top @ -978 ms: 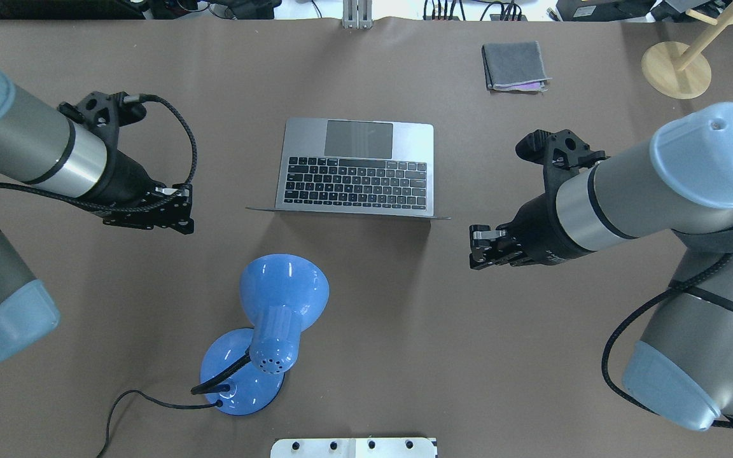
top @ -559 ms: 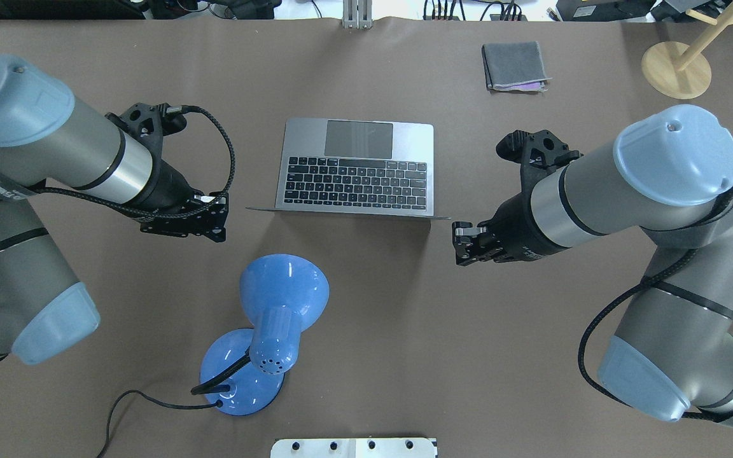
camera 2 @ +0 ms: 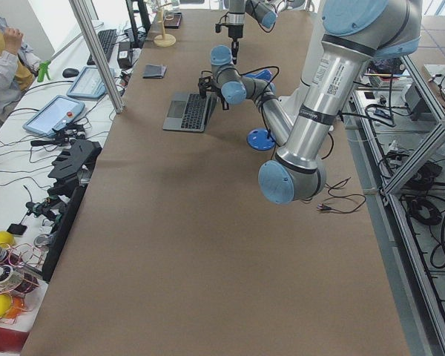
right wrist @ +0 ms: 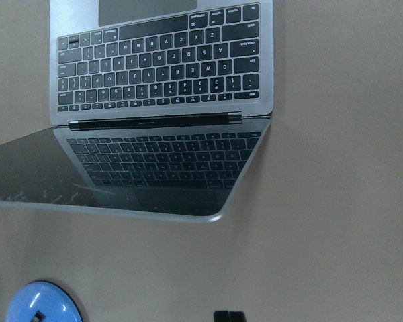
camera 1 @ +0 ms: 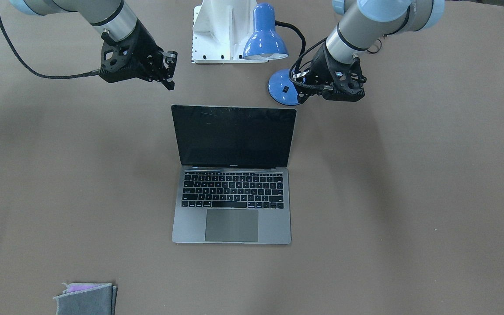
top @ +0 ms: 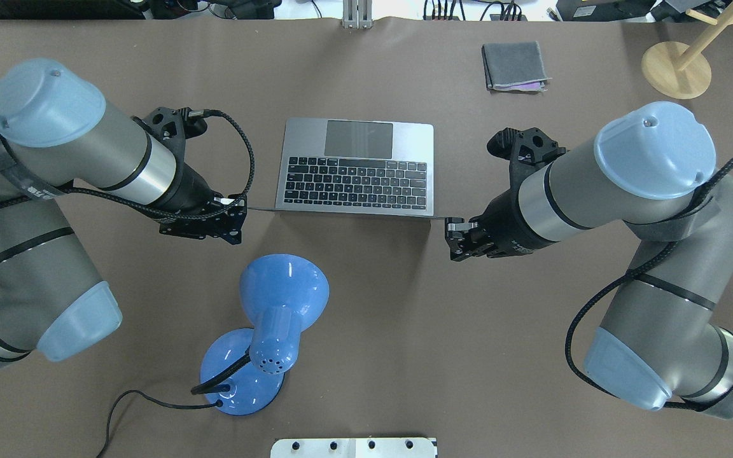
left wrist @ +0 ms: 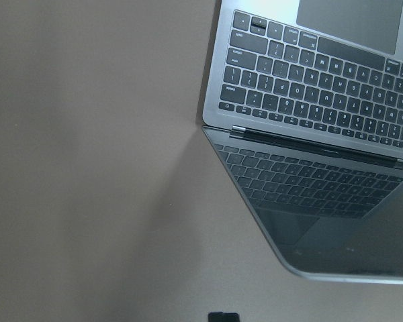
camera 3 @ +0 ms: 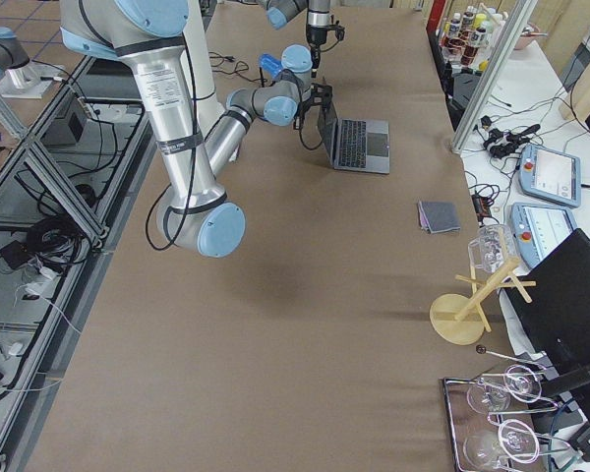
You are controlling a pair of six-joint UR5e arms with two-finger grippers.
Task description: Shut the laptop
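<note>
Overhead from behind, looking forward and down, front view facing back steeply, far side views along the brown table (camera 2: 208,237), wrist cameras close above the slim grey laptop (left wrist: 309,80), common to all.

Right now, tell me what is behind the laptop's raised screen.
A blue desk lamp stands behind the laptop, with the left end effector and right end effector off its lid's corners. The lid's outer face cannot be seen.

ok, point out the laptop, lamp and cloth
laptop (camera 1: 231,225): front-facing view, on the trackpad
lamp (top: 284,285): overhead view, on the blue shade
cloth (top: 513,63): overhead view, on its grey top face
</note>
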